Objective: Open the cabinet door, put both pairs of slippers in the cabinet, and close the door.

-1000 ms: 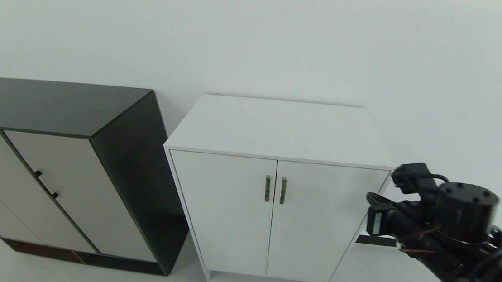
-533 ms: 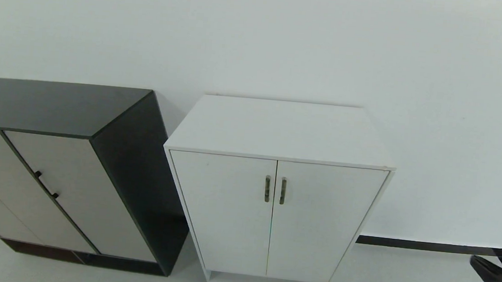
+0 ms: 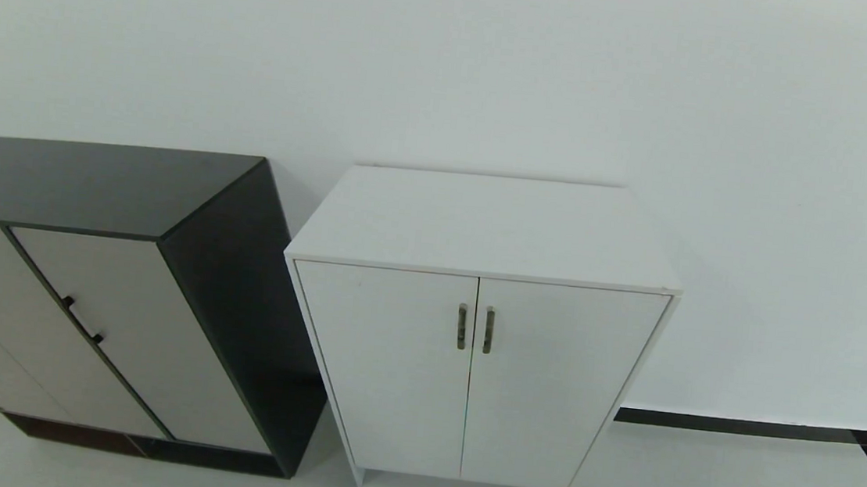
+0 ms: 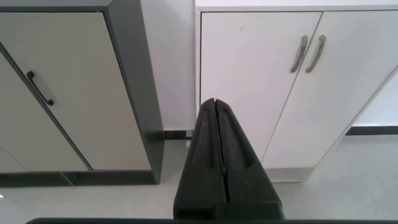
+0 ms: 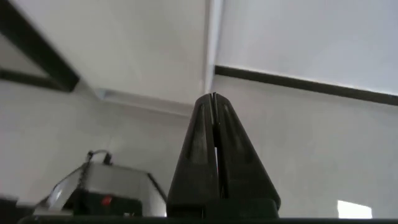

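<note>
Head view is showing the cabinet (image 3: 482, 224) standing against the wall, both doors (image 3: 384, 365) lying flush and the handles (image 3: 461, 326) meeting at the middle seam. Judging by the shut doors, either nothing is begun or all is done; whether slippers are sitting inside is hidden. The left hand (image 4: 214, 107), fingers pressed together and empty, is hanging low before the cabinet, well apart from the handles. The right hand (image 5: 214, 102), likewise together and empty, is pointing toward the cabinet's lower right corner. A dark cabinet (image 3: 225, 288) is standing just beside, on the left.
</note>
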`<state>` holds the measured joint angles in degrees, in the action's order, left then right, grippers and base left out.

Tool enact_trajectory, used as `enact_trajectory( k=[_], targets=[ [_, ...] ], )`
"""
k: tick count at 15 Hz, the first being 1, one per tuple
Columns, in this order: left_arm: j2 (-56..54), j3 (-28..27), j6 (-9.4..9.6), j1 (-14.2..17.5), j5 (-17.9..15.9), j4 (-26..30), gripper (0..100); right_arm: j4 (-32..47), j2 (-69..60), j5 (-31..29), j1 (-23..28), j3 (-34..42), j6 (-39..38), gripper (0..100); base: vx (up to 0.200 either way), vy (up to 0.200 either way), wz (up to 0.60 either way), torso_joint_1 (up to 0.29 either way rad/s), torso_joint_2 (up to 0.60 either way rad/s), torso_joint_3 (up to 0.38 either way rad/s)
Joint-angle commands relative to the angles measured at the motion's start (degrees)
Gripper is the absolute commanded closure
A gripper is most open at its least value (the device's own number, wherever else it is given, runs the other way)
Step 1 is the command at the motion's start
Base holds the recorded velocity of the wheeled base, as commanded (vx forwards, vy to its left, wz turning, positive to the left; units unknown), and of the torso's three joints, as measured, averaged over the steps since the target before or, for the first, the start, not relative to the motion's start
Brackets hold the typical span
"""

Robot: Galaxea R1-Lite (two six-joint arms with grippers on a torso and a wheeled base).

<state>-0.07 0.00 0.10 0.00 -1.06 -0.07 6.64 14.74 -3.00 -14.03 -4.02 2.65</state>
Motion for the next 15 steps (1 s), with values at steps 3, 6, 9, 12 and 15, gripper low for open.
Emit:
enact_trajectory(
  k=[3,6,9,12,15],
  targets=[
    [0.07,0.00,0.08,0.00,-0.17,-0.01,100,-6.38,-6.92,4.41,0.23,3.76,-0.89,100,0.000,0.000,0.00,0.000,0.00,0.000],
    [0.07,0.00,-0.01,0.00,-0.17,-0.01,100,-6.47,-6.48,3.88,4.89,3.85,-1.33,100,0.000,0.000,0.00,0.000,0.00,0.000],
    [0.07,0.00,-0.01,0.00,-0.17,-0.01,100,-6.47,-10.34,3.61,14.38,3.94,-0.89,100,0.000,0.000,0.00,0.000,0.00,0.000],
    [0.07,0.00,-0.10,0.00,-0.17,-0.01,100,-6.47,-14.65,3.61,14.30,3.94,-1.59,100,0.000,0.000,0.00,0.000,0.00,0.000],
    [0.07,0.00,-0.01,0.00,-0.17,-0.01,100,-6.47,-14.65,3.53,14.30,3.94,-2.03,100,0.000,0.000,0.00,0.000,0.00,0.000]
  ],
)
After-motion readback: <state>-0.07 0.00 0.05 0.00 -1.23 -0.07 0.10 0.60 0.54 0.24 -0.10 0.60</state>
